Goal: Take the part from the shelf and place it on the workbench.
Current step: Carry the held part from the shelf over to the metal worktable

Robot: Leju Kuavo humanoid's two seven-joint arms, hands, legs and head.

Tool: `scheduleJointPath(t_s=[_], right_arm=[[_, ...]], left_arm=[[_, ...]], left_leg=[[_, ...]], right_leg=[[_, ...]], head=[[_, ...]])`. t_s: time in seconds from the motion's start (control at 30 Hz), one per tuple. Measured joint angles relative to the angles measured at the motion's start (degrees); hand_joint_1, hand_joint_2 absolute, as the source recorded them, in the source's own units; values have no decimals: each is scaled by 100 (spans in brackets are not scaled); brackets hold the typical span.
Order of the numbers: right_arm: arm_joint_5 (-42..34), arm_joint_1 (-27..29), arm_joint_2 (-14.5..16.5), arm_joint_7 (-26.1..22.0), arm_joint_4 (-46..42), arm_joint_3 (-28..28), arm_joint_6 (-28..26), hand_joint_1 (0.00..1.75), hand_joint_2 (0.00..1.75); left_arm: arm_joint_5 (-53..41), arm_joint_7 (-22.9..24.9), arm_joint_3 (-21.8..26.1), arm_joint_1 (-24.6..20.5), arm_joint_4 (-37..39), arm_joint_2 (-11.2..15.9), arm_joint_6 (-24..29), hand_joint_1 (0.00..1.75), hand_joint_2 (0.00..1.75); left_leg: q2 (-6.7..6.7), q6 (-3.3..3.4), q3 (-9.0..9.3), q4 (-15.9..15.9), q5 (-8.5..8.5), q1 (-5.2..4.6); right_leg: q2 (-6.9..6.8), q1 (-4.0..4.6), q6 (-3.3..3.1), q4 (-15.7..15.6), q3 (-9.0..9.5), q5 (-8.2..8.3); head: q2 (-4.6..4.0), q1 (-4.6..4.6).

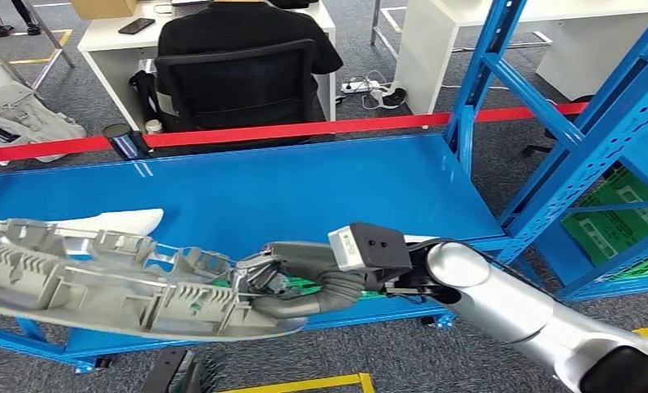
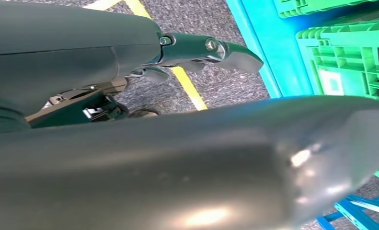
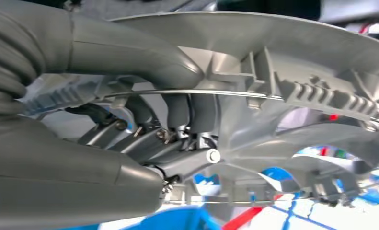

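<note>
Grey part [image 1: 99,282] held over bench [image 1: 304,188] front edge, stretching left from right hand [image 1: 283,278], whose fingers clamp its right end. Left hand [image 2: 130,62]: state unclear. Green crate [image 2: 350,52] beyond it, contents unclear.

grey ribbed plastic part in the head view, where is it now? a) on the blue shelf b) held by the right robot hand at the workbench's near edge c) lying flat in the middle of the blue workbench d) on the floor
b: the right robot hand grips the long grey ribbed plastic part at one end, over the blue workbench's near edge.
</note>
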Motion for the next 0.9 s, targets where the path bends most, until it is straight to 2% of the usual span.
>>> scheduleJointPath(t_s=[0.4, 0.9], right_arm=[[-379, 429, 220, 281, -235, 374, 168, 175, 175], [-109, 916, 323, 425, -546, 213, 46, 175, 175]], left_arm=[[-115, -2, -10, -50, -24, 1, 30, 0, 0], [-103, -15, -11, -60, -28, 0, -21, 0, 0]], left_leg=[[0, 0, 1, 0, 0, 0], [0, 0, 1, 0, 0, 0]], right_leg=[[0, 0, -1, 0, 1, -1], [0, 0, 0, -1, 1, 0]], head=[[0, -1], [1, -1]])
